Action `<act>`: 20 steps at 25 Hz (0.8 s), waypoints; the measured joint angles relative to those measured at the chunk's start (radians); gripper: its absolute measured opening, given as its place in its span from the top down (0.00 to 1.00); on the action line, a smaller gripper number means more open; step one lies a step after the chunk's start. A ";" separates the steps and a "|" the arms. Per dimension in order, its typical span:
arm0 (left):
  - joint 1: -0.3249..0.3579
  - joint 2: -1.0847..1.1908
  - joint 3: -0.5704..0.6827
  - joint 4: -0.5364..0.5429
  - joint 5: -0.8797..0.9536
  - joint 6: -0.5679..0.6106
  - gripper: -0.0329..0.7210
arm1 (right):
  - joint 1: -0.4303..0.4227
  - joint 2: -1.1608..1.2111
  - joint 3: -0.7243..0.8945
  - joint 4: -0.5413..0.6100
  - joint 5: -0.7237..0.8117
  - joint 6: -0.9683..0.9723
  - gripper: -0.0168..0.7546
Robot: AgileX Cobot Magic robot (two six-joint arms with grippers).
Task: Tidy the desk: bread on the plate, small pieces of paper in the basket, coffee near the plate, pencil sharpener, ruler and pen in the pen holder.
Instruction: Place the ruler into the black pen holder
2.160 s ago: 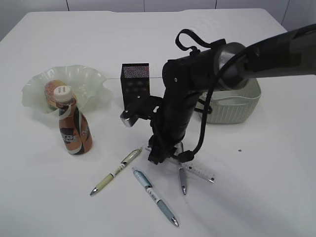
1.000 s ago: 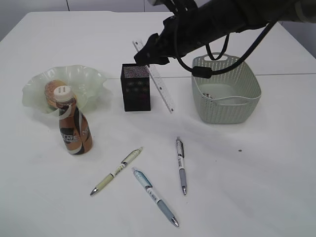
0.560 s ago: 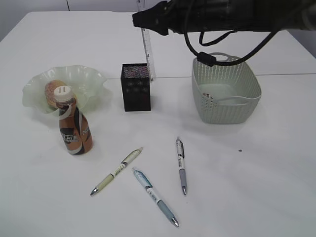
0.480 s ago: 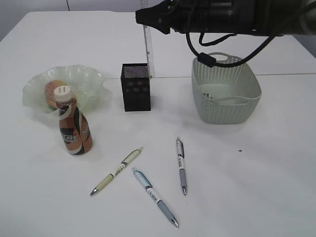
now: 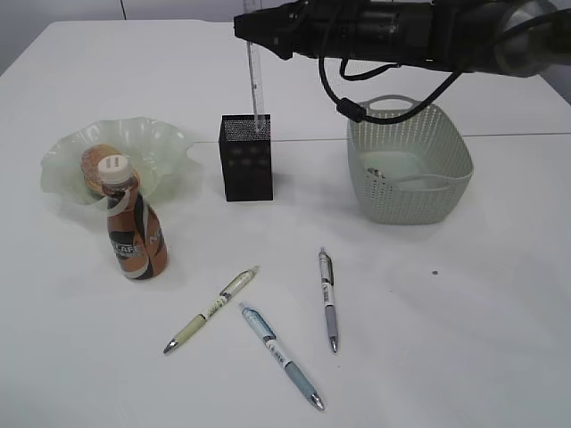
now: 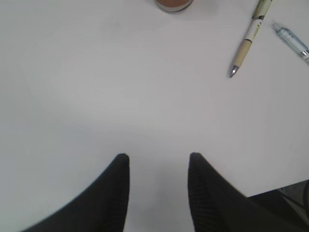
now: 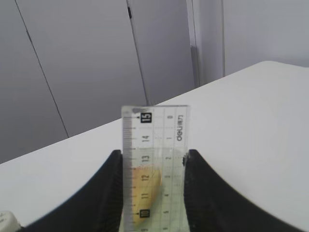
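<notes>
Right claw (image 7: 151, 181) grips the ruler (image 7: 154, 164) upright; I see its lower end dipping into the holder (image 5: 246, 157). Left claw (image 6: 158, 166) hangs open over bare tabletop (image 5: 464, 330), holding nothing. Three pens (image 5: 329, 299) lie in front of the holder, coffee (image 5: 134, 227) stands beside the plate (image 5: 165, 143) with bread (image 5: 94, 160), and the basket (image 5: 410, 178) sits right.

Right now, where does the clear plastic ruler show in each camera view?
Exterior view: clear plastic ruler upright at top centre, held by the right gripper, lower end at the black mesh pen holder.
Left wrist view: not in it.
Right wrist view: ruler centre, between the fingers.
Shared landmark: white table.
</notes>
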 joint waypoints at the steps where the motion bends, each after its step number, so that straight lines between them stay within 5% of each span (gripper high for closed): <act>1: 0.000 0.000 0.000 0.000 0.000 0.000 0.56 | 0.000 0.010 -0.020 0.001 0.000 0.000 0.63; 20: 0.000 0.000 0.000 0.000 0.005 0.000 0.56 | -0.001 0.278 -0.331 0.007 -0.059 -0.002 0.63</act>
